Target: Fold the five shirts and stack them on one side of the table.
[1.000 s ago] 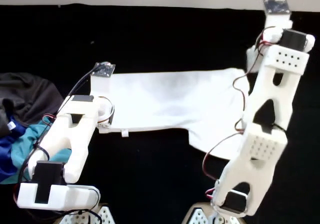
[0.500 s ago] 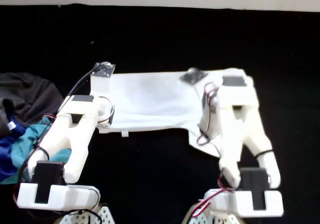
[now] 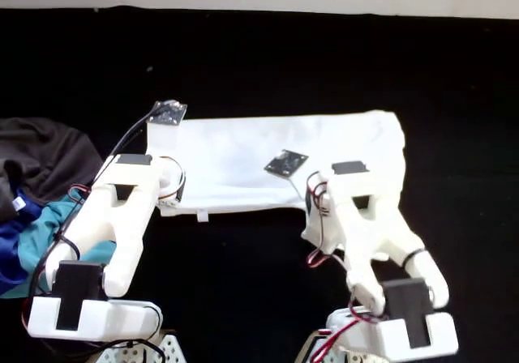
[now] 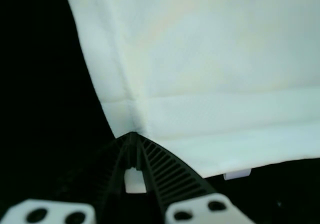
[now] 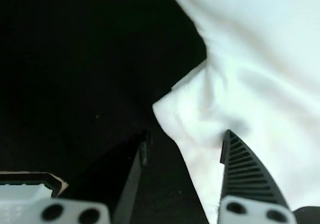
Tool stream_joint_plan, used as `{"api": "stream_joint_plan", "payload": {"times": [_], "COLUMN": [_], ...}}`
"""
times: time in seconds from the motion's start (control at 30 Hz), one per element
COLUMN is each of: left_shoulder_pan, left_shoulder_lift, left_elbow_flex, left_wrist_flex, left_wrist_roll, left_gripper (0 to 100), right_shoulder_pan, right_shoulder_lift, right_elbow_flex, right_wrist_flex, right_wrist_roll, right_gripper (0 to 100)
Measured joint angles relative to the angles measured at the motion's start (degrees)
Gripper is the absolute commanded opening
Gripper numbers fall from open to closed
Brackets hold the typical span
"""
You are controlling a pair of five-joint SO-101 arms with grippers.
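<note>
One black table [image 3: 243, 55] is seen from above, and everything else rests on it. One white shirt [image 3: 243, 156] is spread flat across the middle of the table, with its long side running left to right. Its near right part is covered by an arm.

Two white arms are mounted at the near edge. The left arm [image 3: 113, 217] is extended to the shirt's near left corner, and the right arm [image 3: 365, 225] is extended over the shirt's near right part.

One pile [image 3: 32, 193] of crumpled clothes lies at the table's left edge, beside the left arm and apart from the white shirt. Three pieces can be counted in it:
- one dark grey shirt [image 3: 49, 152] on the far side
- one teal shirt [image 3: 49, 217] nearer the left arm
- one blue shirt [image 3: 12, 258] at the very edge

Whether more pieces are buried beneath cannot be told.

Two grippers are seen, one per arm. The left gripper [image 4: 132, 139] is clenched, and the hemmed corner of the white shirt is pinched at the tips of its jaws. The right gripper [image 5: 186, 134] is released, its jaws held wide apart, and a rumpled edge of the same shirt lies between them, ungripped.

One small white tag [image 3: 202, 215] sticks out from the shirt's near hem, just beside the left gripper.
</note>
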Motion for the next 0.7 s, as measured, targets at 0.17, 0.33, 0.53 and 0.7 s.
{"api": "stream_joint_plan", "payload": {"times": [0.17,0.33,0.53,0.7], "left_shoulder_pan": [0.0,0.0,0.0,0.0], "left_shoulder_lift": [0.0,0.0,0.0,0.0], "left_elbow_flex": [0.0,0.0,0.0,0.0], "left_wrist_flex": [0.0,0.0,0.0,0.0], "left_wrist_roll": [0.0,0.0,0.0,0.0], "left_gripper": [1,1,1,1], "right_shoulder_pan": [1.8,6.1,10.5,10.7], "right_shoulder_lift": [8.3,14.6,16.5,17.8], "right_elbow_flex": [-2.7,-8.7,-12.2,-17.9], "right_wrist_flex": [-3.6,-3.6,-4.2,1.4], "right_wrist_roll": [0.1,0.1,0.1,0.1], "right_gripper": [22.0,2.9,0.6,0.7]}}
